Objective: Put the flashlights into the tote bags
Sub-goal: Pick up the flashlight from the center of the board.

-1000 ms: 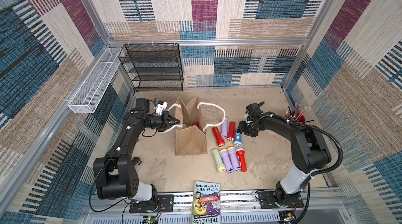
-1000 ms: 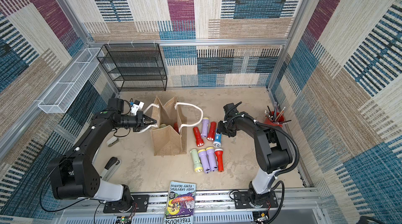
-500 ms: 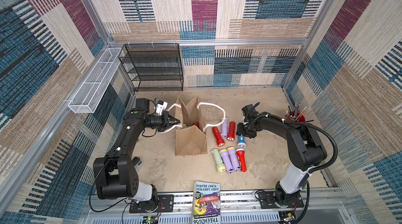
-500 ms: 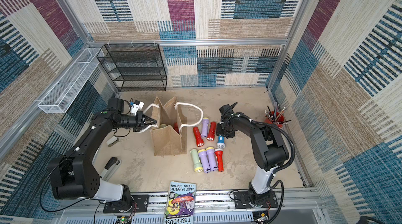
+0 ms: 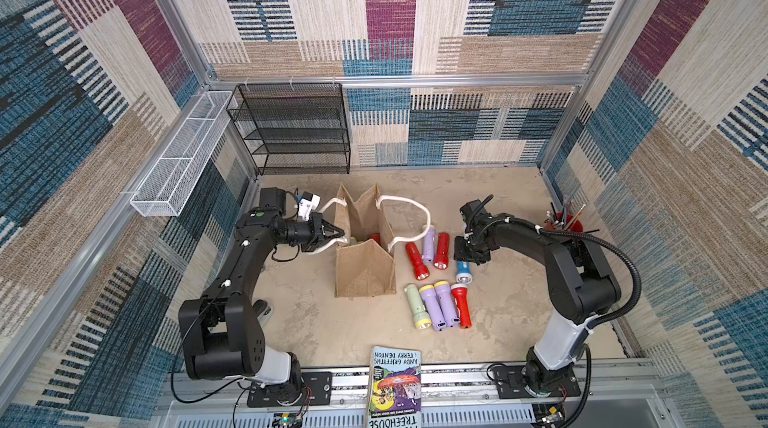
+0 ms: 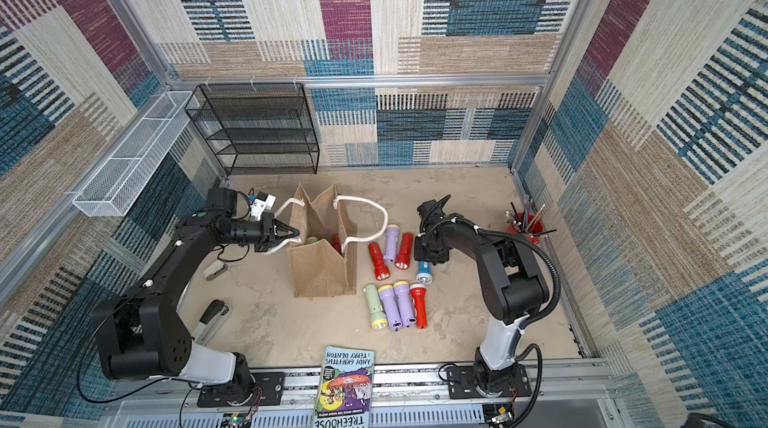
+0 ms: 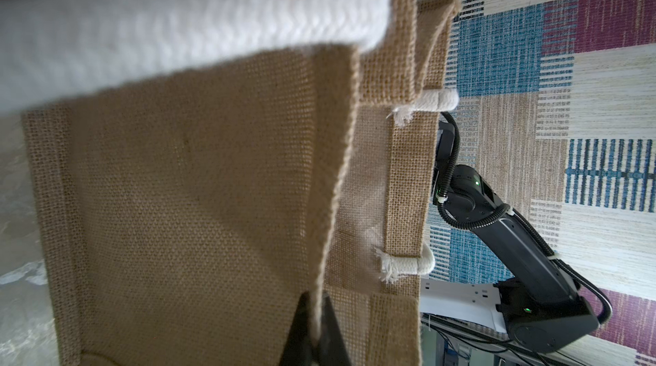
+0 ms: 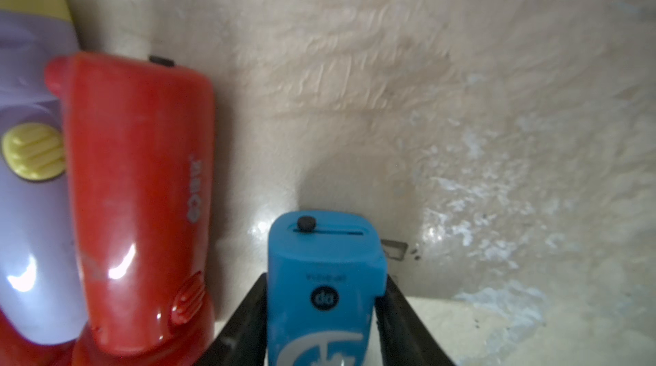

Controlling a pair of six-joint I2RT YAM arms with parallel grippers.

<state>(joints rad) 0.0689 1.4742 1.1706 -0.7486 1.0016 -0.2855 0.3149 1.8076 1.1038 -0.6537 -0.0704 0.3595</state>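
Gripping the blue flashlight (image 8: 323, 293) with the right end effector (image 8: 324, 277): black pads against both flanks near the tail in the right wrist view. Reads as a grip, but not lifted, body flat on the table (image 5: 316, 322).

Sits lower right of centre in both top views (image 5: 462, 274) (image 6: 424, 273). Long axis near vertical in frame, lens toward the lower edge, tail tucked under the end effector. Spanned across the short width, square to that axis, so probably no re-grip needed before lifting.

From there, left in frame to the tote bag (image 5: 365, 276), standing at centre with mouth up. In between: a trio lying on the table, red flashlight (image 5: 417, 260), lilac flashlight (image 5: 428, 243), second red flashlight (image 5: 441, 250), plus the white rope handle (image 5: 419, 214) looping out toward them. Needs height to clear both.

Left end effector (image 7: 316, 311) clamped shut on the bag's burlap rim, on the side away from the blue one, likely propping the mouth open. So right arm for the carry: nearer, and already holding.

Narrow slot between the gussets; could snag the rim if brought in crosswise. Better lined up along the mouth.
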